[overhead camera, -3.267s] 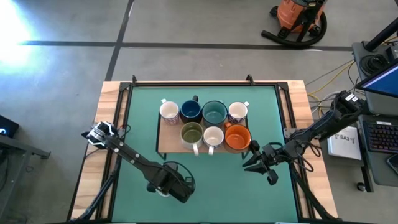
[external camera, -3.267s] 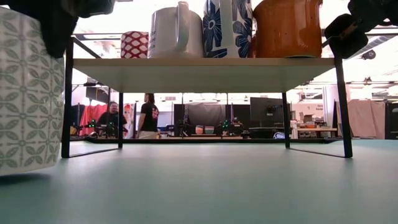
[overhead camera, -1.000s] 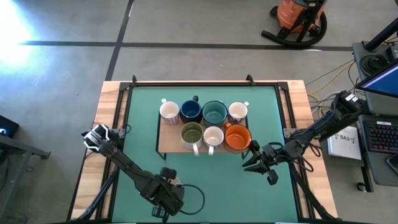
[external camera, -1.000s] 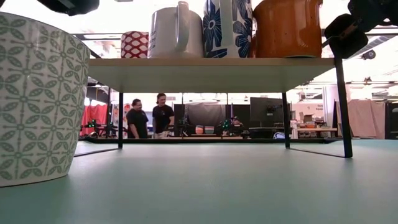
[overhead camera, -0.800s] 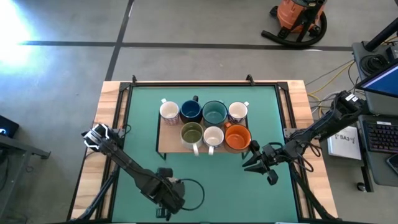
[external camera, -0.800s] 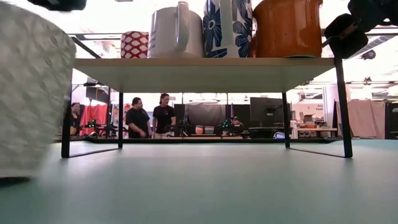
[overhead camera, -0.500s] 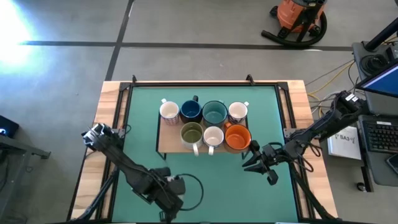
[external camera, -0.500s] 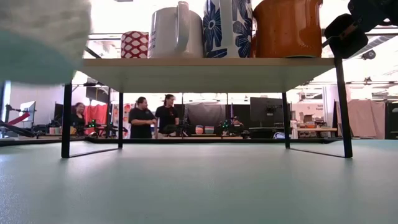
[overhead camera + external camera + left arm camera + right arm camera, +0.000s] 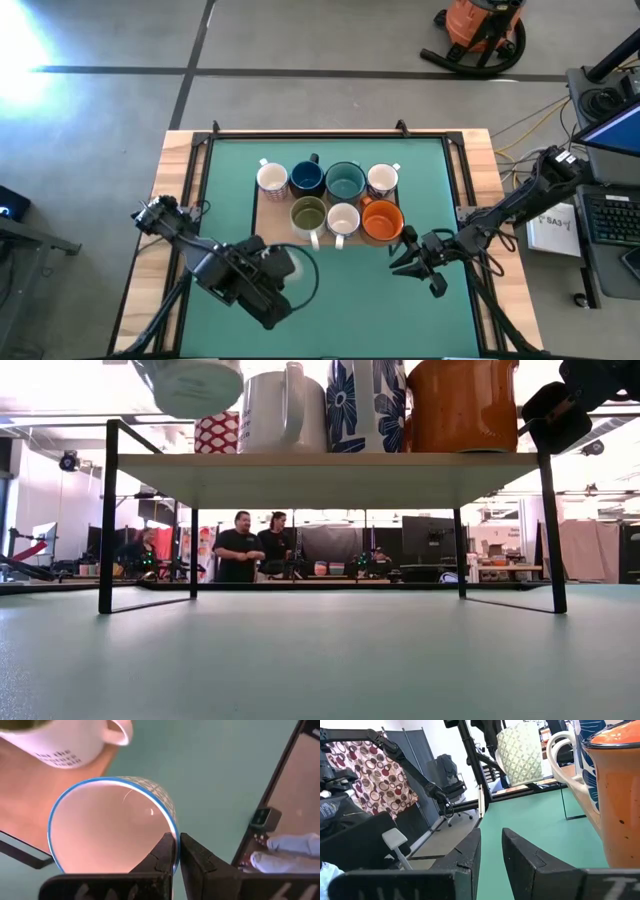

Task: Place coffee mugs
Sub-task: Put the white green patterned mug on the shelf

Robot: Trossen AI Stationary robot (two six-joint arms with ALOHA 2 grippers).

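My left gripper (image 9: 277, 270) is shut on a white mug with a green pattern and a blue rim (image 9: 107, 827). It holds the mug in the air near the front left of the rack; the mug's base (image 9: 190, 385) shows above the shelf. On the wooden rack shelf (image 9: 266, 232) stand several coffee mugs, among them a navy one (image 9: 306, 178), a teal one (image 9: 345, 182), an olive one (image 9: 308, 213) and an orange one (image 9: 381, 220). My right gripper (image 9: 403, 265) waits open beside the orange mug, with nothing between its fingers. My left gripper pinches the patterned mug's rim wall (image 9: 172, 831), one finger inside the mug and one outside. The fingers come from above, slanting down. The mug hangs below them, tilted and lifted clear of the table.
The rack stands on thin black legs (image 9: 107, 520) over the green table, with free room under the shelf and on the near half of the table (image 9: 350, 310). People stand in the room beyond the table (image 9: 255, 545).
My left gripper has risen, rolling as it went. The patterned mug, which stood on the table at the near left, is now lifted clear and tilted, up above shelf height.
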